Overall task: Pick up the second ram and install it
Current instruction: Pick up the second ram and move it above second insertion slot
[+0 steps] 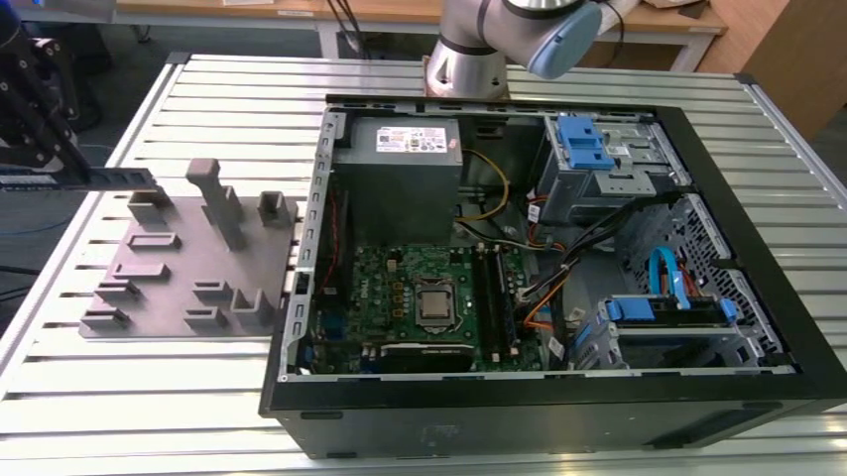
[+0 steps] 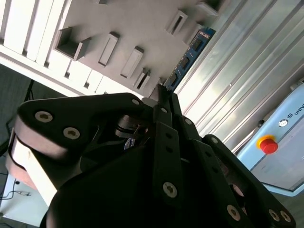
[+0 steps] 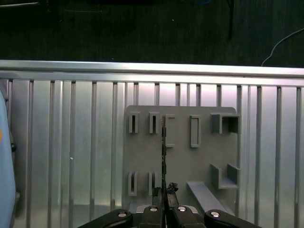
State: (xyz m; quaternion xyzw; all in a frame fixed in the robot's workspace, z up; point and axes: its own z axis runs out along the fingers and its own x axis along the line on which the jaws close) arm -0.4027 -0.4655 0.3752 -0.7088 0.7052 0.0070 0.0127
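Note:
The second ram (image 2: 192,50) is a thin dark blue stick with black chips, and my gripper (image 2: 161,97) is shut on it near its middle. In the exterior view the gripper (image 1: 60,167) is at the far left, with the ram (image 1: 122,178) sticking out level toward the exterior view's right, above the grey fixture block (image 1: 185,263). In the first wrist view the ram (image 3: 164,147) shows edge-on as a thin dark line rising from the gripper (image 3: 164,192) over the block (image 3: 199,156). The green motherboard (image 1: 397,283) lies in the open computer case (image 1: 530,397), well away from the gripper.
The fixture block has several upright posts (image 1: 212,193) and empty slots. A ribbed metal table (image 1: 198,387) carries everything. Inside the case are a grey power supply (image 1: 397,149), blue drive brackets (image 1: 582,144) and loose cables (image 1: 556,268). The arm's base (image 1: 463,59) stands behind the case.

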